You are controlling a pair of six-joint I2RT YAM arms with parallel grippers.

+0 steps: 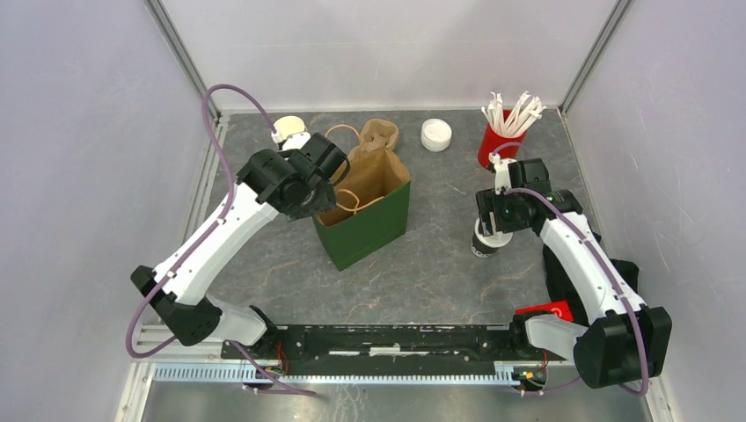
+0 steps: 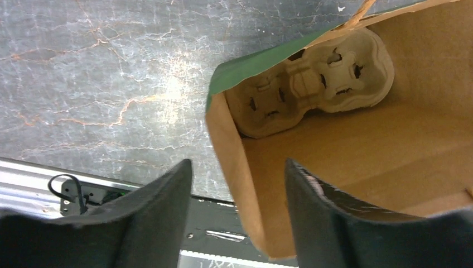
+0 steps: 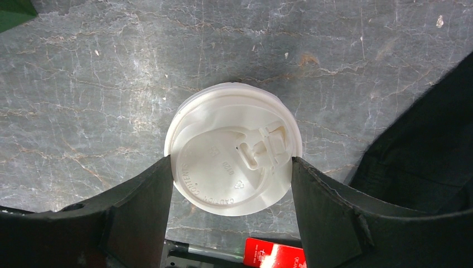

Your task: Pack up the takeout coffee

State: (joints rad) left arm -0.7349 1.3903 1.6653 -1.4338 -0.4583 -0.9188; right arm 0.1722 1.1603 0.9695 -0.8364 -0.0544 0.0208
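The takeout coffee (image 1: 483, 246), a dark cup with a white lid (image 3: 223, 139), is held up off the grey table right of centre. My right gripper (image 3: 231, 162) is over it, both fingers pressed against the lid's rim, shut on it. A green paper bag (image 1: 365, 215) with a brown inside stands open at the centre. My left gripper (image 2: 239, 167) is open at the bag's left rim, its fingers astride the bag's wall (image 2: 234, 156), one inside and one outside. A pulp cup carrier (image 2: 312, 84) appears to lie inside the bag.
A red cup of white sticks (image 1: 501, 141) stands at the back right, next to a stack of white lids (image 1: 435, 134). A stack of lidless cups (image 1: 288, 127) sits behind my left arm. A red card (image 1: 550, 309) lies near the right arm's base.
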